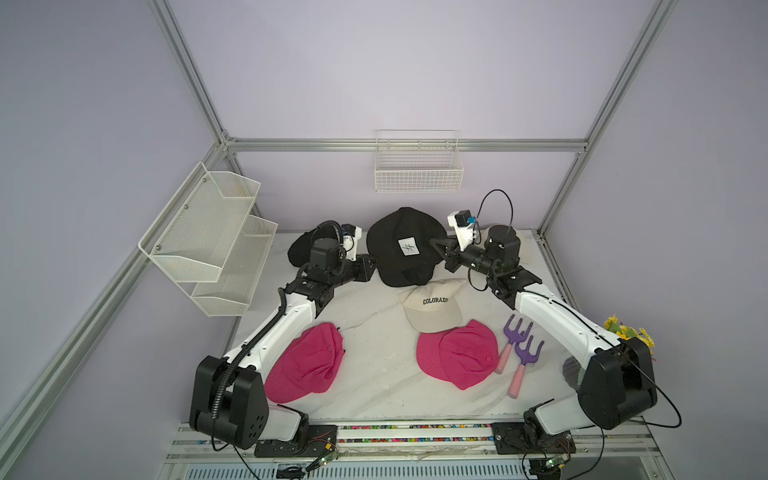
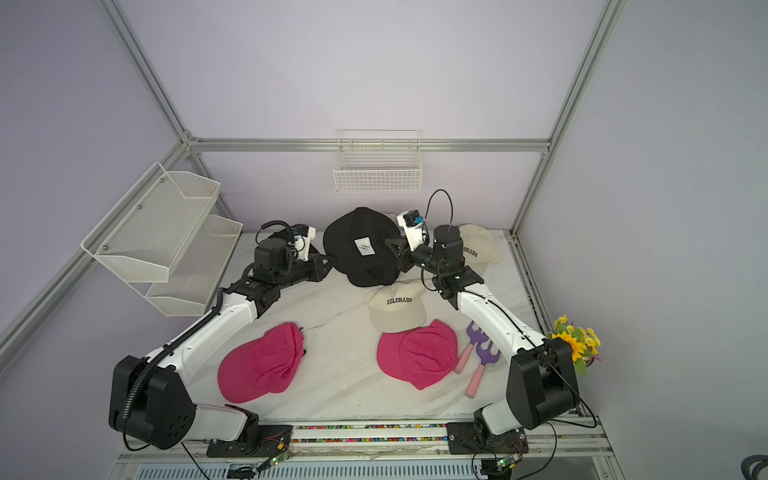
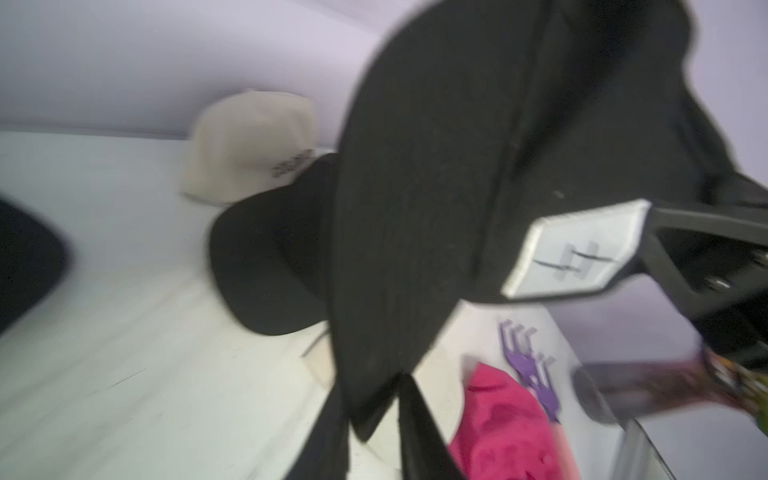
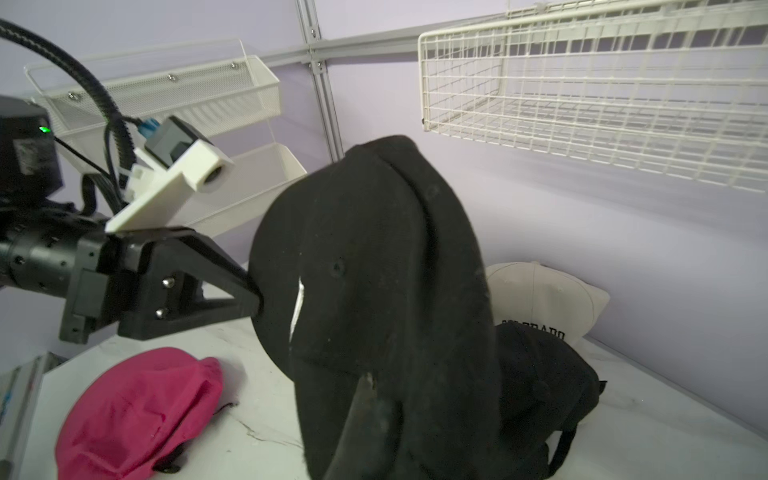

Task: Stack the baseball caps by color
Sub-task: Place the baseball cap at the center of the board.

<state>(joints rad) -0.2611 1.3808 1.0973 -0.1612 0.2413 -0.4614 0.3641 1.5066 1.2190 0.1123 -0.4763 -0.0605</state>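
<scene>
While both arms were reached toward the rear centre, the black patch cap (image 1: 405, 245) was held aloft between them. The right gripper (image 1: 433, 244) was clamped on its side, and the left gripper (image 1: 375, 260) had its jaws parted around the brim edge. A second black cap (image 1: 409, 277) was seen beneath. A cream cap (image 1: 434, 307) lay just in front, touched by a pink cap (image 1: 459, 353).

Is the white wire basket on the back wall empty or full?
Empty: only bare wall shows through the white wire basket in both top views.

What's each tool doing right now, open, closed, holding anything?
Left tool: open, jaws apart around the black patch cap brim.
Right tool: closed, gripping the same cap's edge.
</scene>
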